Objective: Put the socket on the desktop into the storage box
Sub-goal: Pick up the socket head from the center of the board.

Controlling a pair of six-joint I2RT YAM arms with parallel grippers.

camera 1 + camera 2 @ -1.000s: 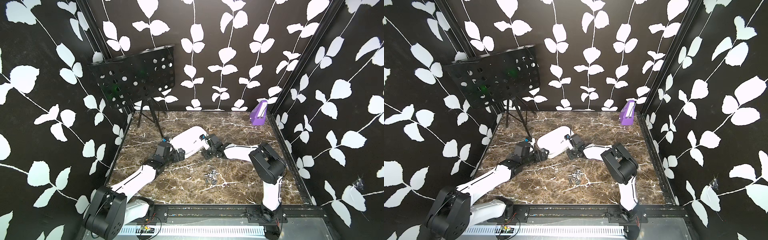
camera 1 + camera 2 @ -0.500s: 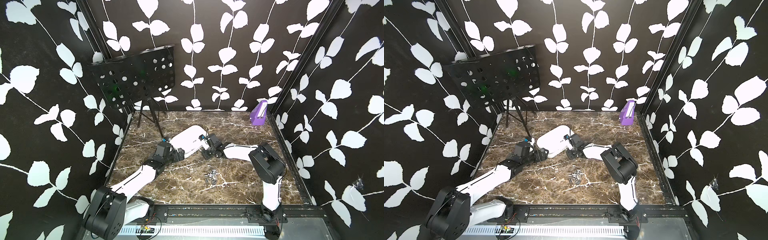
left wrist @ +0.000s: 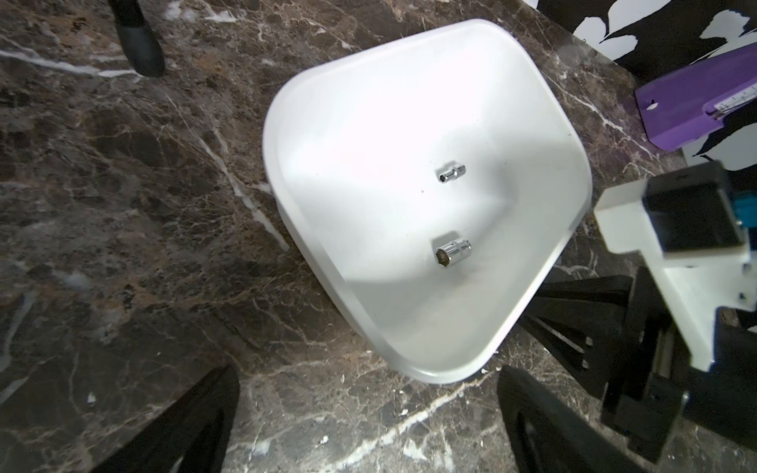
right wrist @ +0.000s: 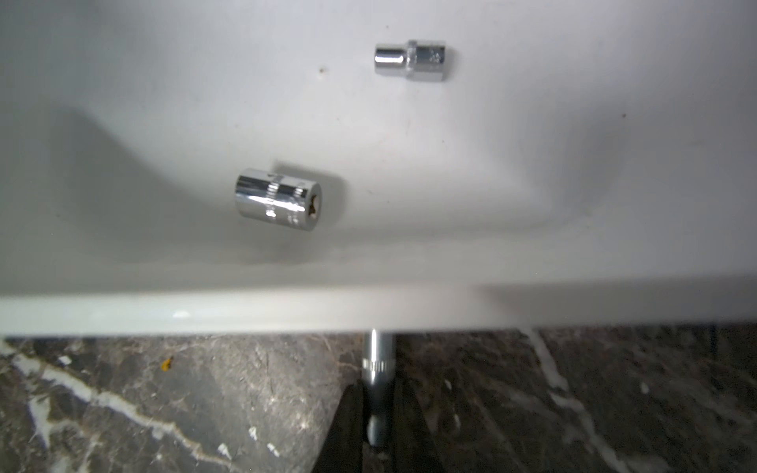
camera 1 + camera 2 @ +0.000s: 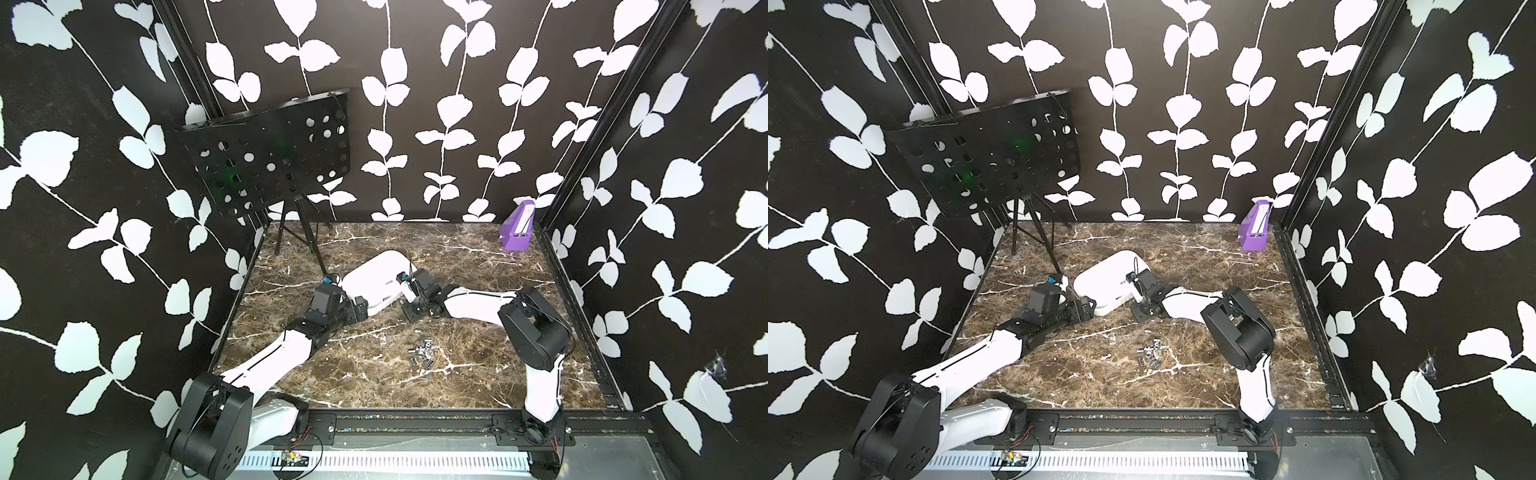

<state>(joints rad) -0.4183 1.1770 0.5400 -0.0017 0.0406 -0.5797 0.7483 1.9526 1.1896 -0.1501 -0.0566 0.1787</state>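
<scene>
1. Beside the storage box (image 4: 245, 311) rim, low at the desk (image 4: 164, 409): now pinches a slim socket (image 4: 379, 360) in the right tool (image 4: 377, 413), wider a moment ago.
2. Keeps the left tool (image 3: 368, 381) spread.
3. Needs lifting over the rim.

Storage box (image 5: 374, 276) between left claw (image 5: 360, 309) and right claw (image 5: 409, 312)

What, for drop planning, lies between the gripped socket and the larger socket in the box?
Only the storage box: rim and bare floor, in the right wrist view.
</scene>
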